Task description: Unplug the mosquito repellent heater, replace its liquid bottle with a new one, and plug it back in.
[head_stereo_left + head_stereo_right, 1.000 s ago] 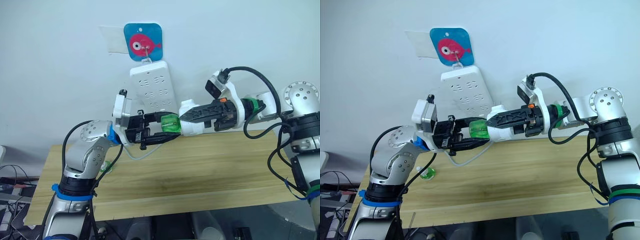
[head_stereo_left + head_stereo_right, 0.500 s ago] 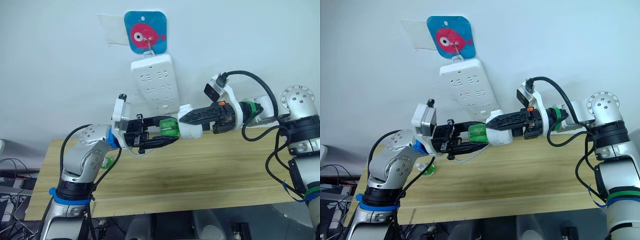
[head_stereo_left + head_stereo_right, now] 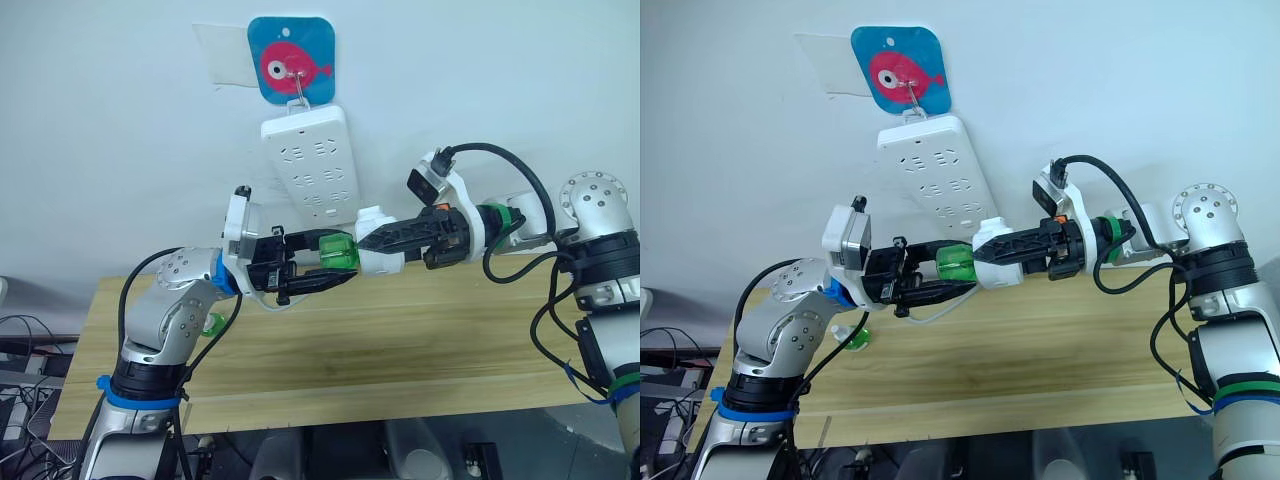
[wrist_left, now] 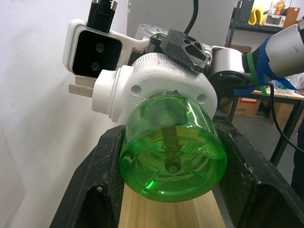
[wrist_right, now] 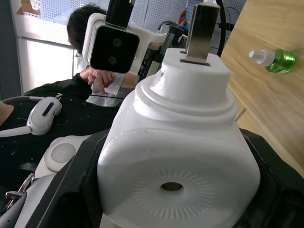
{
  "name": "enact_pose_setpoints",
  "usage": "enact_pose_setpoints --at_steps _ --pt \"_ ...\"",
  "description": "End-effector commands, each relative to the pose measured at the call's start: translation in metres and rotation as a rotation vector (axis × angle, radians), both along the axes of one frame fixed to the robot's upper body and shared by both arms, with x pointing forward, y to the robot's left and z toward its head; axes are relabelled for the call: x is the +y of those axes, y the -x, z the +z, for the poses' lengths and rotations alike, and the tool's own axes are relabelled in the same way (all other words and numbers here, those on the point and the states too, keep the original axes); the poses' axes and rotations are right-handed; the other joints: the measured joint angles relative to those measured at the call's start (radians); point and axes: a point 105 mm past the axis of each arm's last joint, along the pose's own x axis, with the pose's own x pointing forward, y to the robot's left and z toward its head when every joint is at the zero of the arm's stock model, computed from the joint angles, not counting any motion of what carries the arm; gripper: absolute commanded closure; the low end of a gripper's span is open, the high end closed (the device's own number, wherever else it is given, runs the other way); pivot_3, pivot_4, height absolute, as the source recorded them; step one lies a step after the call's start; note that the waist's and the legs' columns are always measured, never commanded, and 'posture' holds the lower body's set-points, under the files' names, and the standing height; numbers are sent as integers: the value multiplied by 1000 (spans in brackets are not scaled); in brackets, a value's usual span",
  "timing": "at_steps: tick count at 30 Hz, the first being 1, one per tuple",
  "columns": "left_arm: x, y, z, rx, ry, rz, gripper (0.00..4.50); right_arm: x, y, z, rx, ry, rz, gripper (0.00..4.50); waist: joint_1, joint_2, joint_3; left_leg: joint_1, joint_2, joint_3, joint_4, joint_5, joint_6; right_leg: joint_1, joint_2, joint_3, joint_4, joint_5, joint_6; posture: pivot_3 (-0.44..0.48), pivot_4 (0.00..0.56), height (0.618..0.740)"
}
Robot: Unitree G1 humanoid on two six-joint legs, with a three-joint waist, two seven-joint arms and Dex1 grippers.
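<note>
My right tool [image 3: 375,243] grips the heater [image 3: 378,250] in the air, at 5 o'clock from the strip [image 3: 310,165]. My left tool [image 3: 330,268] squeezes its bottle [image 3: 338,251]. Both feel light, hard and slippery, so I hold the sides.

The left gripper [image 3: 318,262] covers the sides of the green bottle [image 3: 339,250]. Behind it, the power strip's [image 3: 309,162] lower end shows just above the fingers, and the second bottle [image 3: 212,325] is half-hidden beneath that arm.
</note>
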Motion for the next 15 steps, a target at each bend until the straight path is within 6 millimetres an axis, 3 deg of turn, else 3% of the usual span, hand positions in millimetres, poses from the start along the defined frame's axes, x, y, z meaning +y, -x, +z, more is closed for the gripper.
enact_pose_setpoints --at_steps 1,15 --pt "-1 7 8 -44 11 -24 2222 -1 6 10 -14 -43 34 1304 0 0 2 0 0 0 0 0 0 0 0 0 0 0 0 -172 290 740" --pt "0 2 0 -28 -56 18 2222 -4 9 17 -35 -68 46 1305 -1 0 4 -8 0 -1 1 0 -1 -6 0 -2 -1 0 0 -180 287 740"
